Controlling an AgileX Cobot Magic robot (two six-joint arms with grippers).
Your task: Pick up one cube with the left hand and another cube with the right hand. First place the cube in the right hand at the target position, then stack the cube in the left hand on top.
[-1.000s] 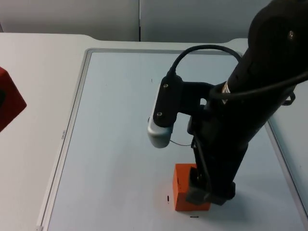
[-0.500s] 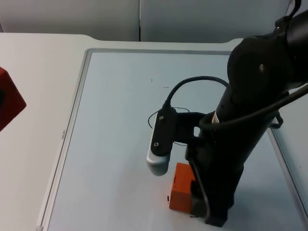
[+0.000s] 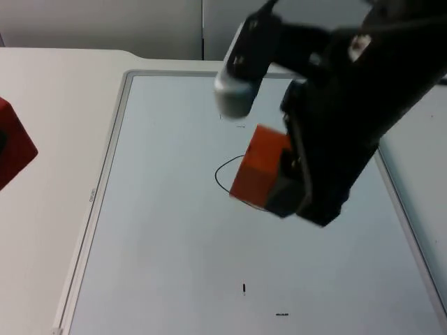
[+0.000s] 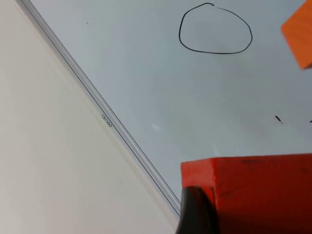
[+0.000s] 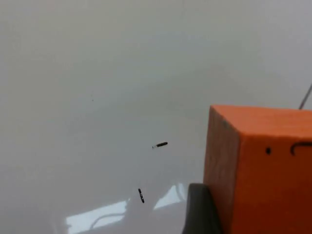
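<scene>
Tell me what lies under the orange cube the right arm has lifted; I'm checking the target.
Under the orange cube, held by the right end effector, lies the whiteboard with a drawn black circle. The cube and arm cover part of the circle in the top view.

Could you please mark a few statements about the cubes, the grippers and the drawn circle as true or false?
1. The right gripper holds the orange cube off the whiteboard. True.
2. The orange cube sits inside the drawn circle. False: it is held in the air, and nothing sits in the circle in the left wrist view.
3. The left gripper holds a red cube. True.
4. The red cube is stacked on the orange cube. False: they are apart, each in its own gripper.
5. The red cube is over the middle of the whiteboard. False: in the top view it is at the table's left side, beyond the board's frame.
</scene>
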